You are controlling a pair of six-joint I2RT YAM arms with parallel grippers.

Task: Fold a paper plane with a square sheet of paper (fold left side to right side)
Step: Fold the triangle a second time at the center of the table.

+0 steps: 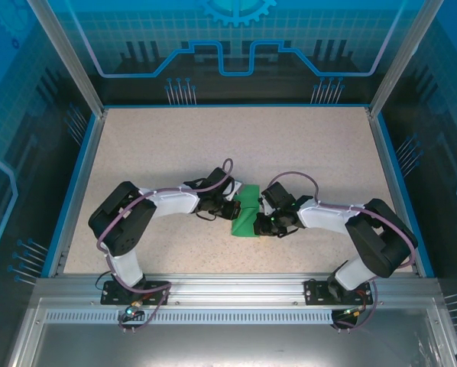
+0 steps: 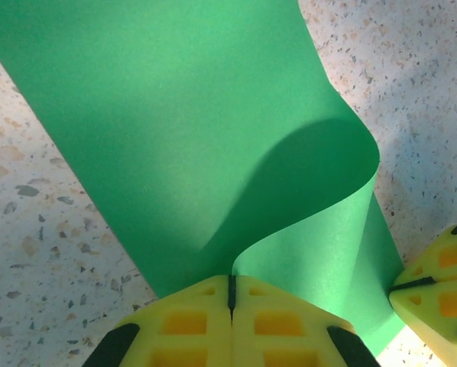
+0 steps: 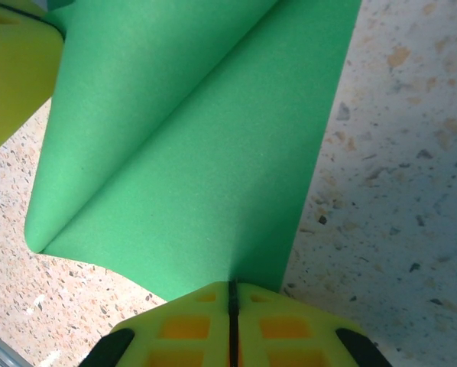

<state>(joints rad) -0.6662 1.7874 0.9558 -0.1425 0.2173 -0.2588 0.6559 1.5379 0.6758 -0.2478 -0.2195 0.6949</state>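
The square sheet of paper (image 1: 247, 209), bright green, lies mid-table between my two grippers, bent over into a loose curl with no sharp crease. In the left wrist view the sheet (image 2: 175, 130) rolls over to the right, and my left gripper (image 2: 231, 280) is shut on its near edge. The right wrist view has the sheet (image 3: 213, 153) doubled over, with my right gripper (image 3: 231, 287) shut on its edge. From above, the left gripper (image 1: 231, 208) meets the sheet's left side and the right gripper (image 1: 261, 223) its lower right. The paper plane is out of view.
The speckled beige table (image 1: 175, 145) is bounded by blue side rails and an aluminium frame at the near edge. The right gripper's yellow fingers (image 2: 439, 294) sit close beside the left gripper. A yellow finger of the left gripper (image 3: 14, 76) shows beside the sheet.
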